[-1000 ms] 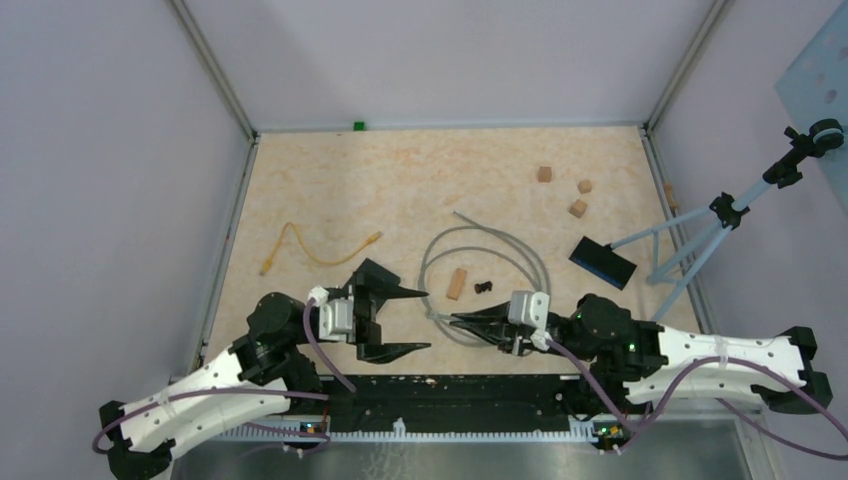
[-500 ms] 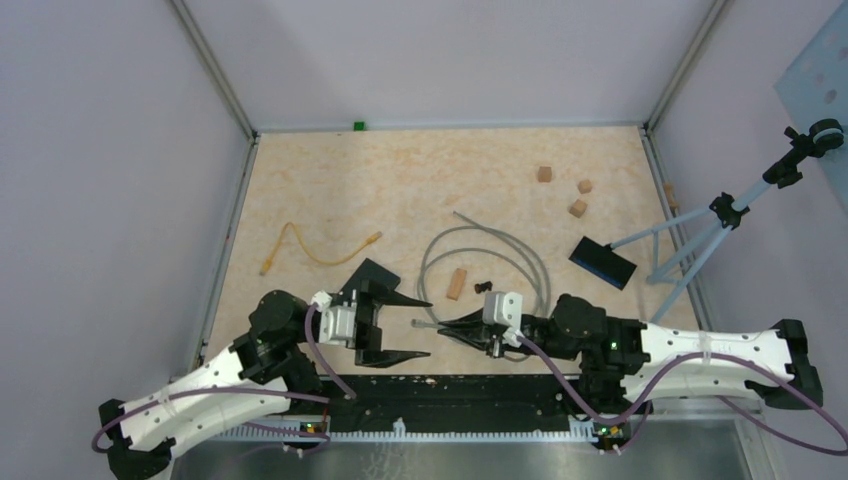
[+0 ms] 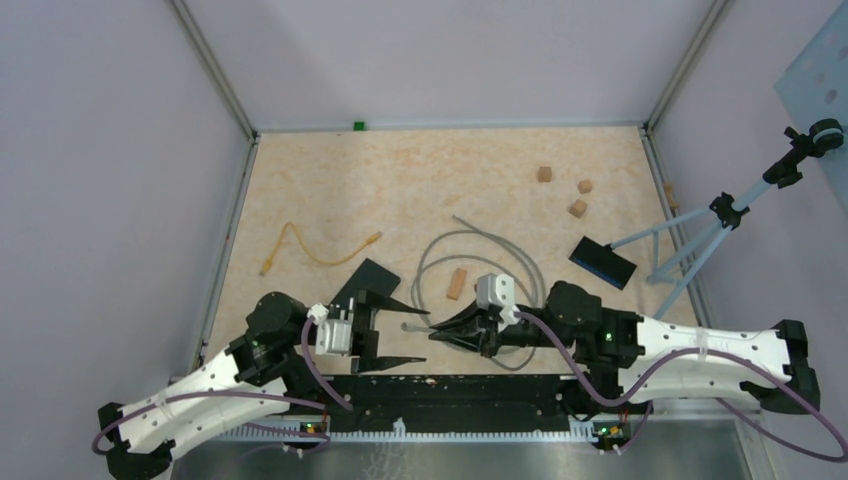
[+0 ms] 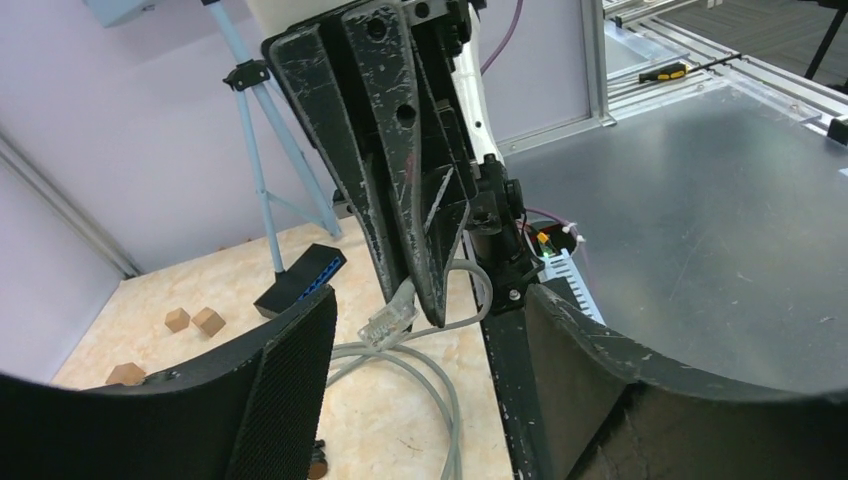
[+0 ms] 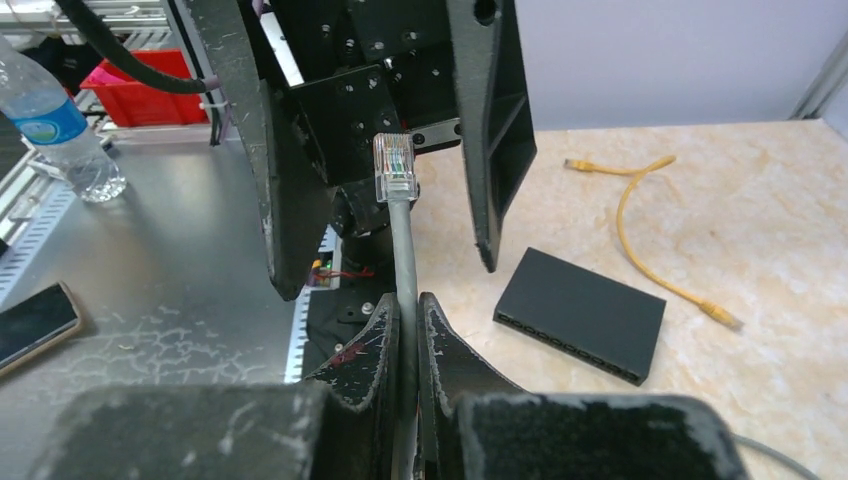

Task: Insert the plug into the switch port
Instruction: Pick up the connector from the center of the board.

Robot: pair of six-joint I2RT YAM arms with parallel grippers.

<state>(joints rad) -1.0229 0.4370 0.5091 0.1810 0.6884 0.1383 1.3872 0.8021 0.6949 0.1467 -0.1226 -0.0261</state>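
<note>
My right gripper (image 3: 432, 333) is shut on a grey cable (image 3: 520, 262) just behind its clear plug (image 3: 408, 326). The right wrist view shows the plug (image 5: 394, 168) sticking up past the shut right gripper (image 5: 408, 300). My left gripper (image 3: 427, 324) is open, and the plug's tip sits between its two fingers without touching them. In the left wrist view, the plug (image 4: 390, 320) hangs under the right gripper's tips, between my own open pads (image 4: 285, 380). A black switch (image 3: 360, 278) lies flat beside the left gripper, its row of ports (image 5: 570, 345) facing the right wrist camera.
A second switch with a blue front (image 3: 603, 262) lies by a tripod (image 3: 720, 215) at the right. A yellow cable (image 3: 320, 250) lies at the left. Three wooden cubes (image 3: 578, 207) sit far right, and a wooden piece (image 3: 456, 283) lies inside the grey cable loop.
My right gripper has moved left with the plug, dragging the cable loop, until the plug is between the left gripper's fingers. The left gripper has shifted slightly toward the near edge.
</note>
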